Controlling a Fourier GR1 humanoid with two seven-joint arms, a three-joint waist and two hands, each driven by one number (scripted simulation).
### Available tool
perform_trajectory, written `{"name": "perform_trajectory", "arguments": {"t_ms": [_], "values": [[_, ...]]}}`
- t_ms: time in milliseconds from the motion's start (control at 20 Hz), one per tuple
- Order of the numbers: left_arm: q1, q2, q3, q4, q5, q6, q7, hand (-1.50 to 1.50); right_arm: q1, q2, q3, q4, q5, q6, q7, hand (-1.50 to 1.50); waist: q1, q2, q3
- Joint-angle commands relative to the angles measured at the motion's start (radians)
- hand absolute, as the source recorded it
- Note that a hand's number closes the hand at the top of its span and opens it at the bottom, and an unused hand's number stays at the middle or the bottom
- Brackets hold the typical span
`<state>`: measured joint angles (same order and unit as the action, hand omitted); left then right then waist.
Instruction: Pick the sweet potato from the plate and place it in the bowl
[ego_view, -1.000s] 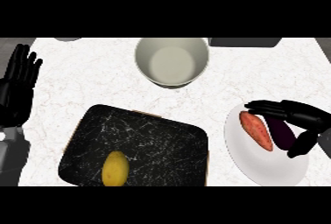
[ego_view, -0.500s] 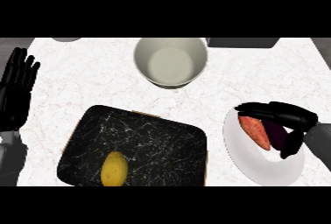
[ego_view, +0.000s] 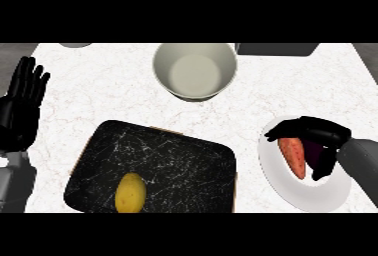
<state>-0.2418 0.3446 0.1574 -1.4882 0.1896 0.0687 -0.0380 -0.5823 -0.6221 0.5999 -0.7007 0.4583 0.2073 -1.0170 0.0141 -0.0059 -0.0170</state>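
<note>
While right hand (ego_view: 319, 137) curls round it, orange tapered sweet potato (ego_view: 293, 157), white plate (ego_view: 314, 192)

Sweet potato (ego_view: 293, 157) on plate (ego_view: 295, 192) (right), bowl (ego_view: 196, 70) behind — tray (ego_view: 159, 165) left.

Bare counter (ego_view: 111, 95) lies open between plate (ego_view: 310, 192) and bowl (ego_view: 195, 70); the black board (ego_view: 159, 165) sits beside it.
</note>
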Motion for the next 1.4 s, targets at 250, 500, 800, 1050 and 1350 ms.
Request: {"name": "perform_trajectory", "arguments": {"t_ms": [250, 500, 800, 1050, 1350], "values": [[-0.007, 0.012, 0.02, 0.011, -0.001, -0.005, 0.016, 0.0, 0.025, 0.061, -0.046, 0.009, -0.047, -0.034, -0.165, 1.5, -0.003, 0.009, 0.018], [-0.005, 0.021, 0.029, 0.032, 0.011, -0.04, -0.003, 0.0, -0.02, 0.06, -0.088, 0.058, -0.069, -0.036, -0.181, 1.5, 0.003, 0.012, 0.018], [-0.089, -0.01, -0.022, 0.01, 0.006, -0.039, 0.008, 0.0, -0.29, -0.192, -0.103, 0.318, 0.085, -0.117, 0.205, 1.5, 0.105, 0.062, 0.019], [-0.127, -0.023, -0.042, 0.01, 0.0, -0.035, 0.022, 0.0, -0.411, -0.227, -0.123, 0.425, 0.105, -0.142, 0.237, 1.5, 0.124, 0.065, 0.024], [-0.106, -0.027, -0.037, 0.031, -0.003, -0.036, 0.006, 0.0, -0.521, -0.275, -0.194, 0.497, 0.065, -0.166, 0.194, 1.5, 0.112, 0.057, 0.024]]}}
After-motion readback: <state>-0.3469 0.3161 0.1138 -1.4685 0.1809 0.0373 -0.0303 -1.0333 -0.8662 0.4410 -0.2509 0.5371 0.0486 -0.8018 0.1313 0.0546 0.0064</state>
